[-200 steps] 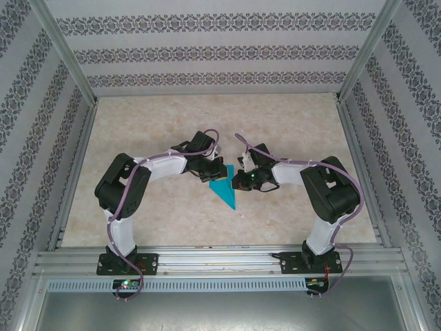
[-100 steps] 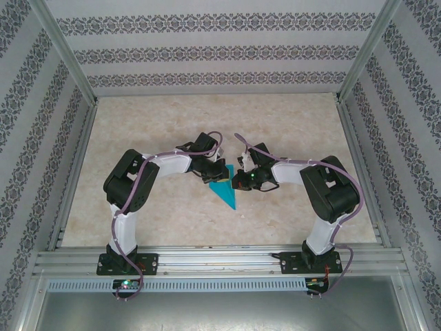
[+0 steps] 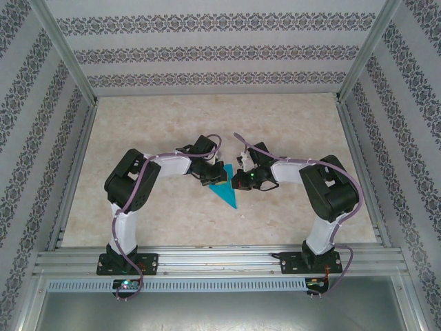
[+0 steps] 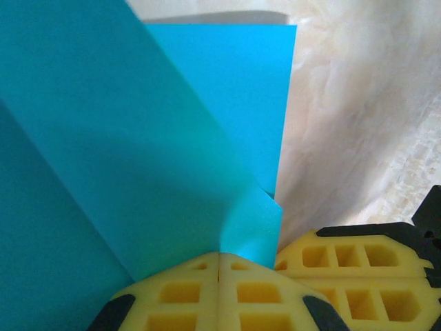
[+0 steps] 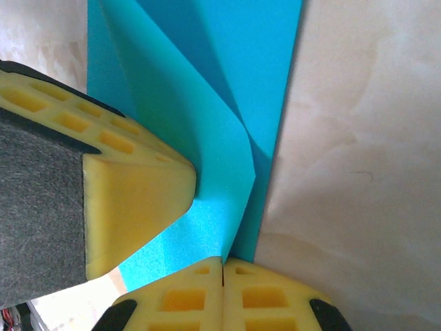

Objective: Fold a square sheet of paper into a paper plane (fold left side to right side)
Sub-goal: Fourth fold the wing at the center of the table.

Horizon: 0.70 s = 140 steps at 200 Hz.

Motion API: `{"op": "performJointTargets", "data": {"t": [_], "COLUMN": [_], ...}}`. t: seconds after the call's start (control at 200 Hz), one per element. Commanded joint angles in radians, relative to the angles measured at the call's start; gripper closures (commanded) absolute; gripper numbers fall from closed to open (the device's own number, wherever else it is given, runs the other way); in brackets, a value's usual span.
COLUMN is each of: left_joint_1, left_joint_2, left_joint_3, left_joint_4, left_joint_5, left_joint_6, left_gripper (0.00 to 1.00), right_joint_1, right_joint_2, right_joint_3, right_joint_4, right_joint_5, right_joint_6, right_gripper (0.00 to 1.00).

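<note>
The left fingers (image 4: 176, 296) are fully closed, tips together against a raised flap of the folded turquoise paper (image 4: 103, 138); the right fingers (image 5: 186, 303), just beside them, are likewise closed; both appear to pinch the sheet, though the contact is hidden. The paper lies as a pointed wedge on the worktop (image 3: 289, 131) between the arms, point toward their bases. Risk: the flap stands uncreased; uneven pressure could drag the sheet or set a crooked crease.
</note>
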Motion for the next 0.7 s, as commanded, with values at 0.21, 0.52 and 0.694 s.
{"op": "performJointTargets", "data": {"t": [0.21,0.52,0.694], "left_joint_1": [0.008,0.008,0.008], "left_joint_2": [0.029,0.023,0.013], "left_joint_3": [-0.067,-0.087,-0.098], "left_joint_4": [-0.01,-0.007,-0.004], "left_joint_5": [-0.053,-0.057,-0.059], "left_joint_6": [0.015,0.016,0.016], "left_gripper": [1.0,1.0,1.0], "right_joint_1": [-0.004,-0.014,-0.032], "right_joint_2": [0.056,-0.003,-0.073], "right_joint_3": [-0.023,0.007,0.017], "right_joint_4": [-0.087,-0.046,-0.038], "right_joint_5": [0.084,-0.003,-0.019], "right_joint_6": [-0.018,0.028,0.05], "right_gripper": [1.0,0.9,0.75]}}
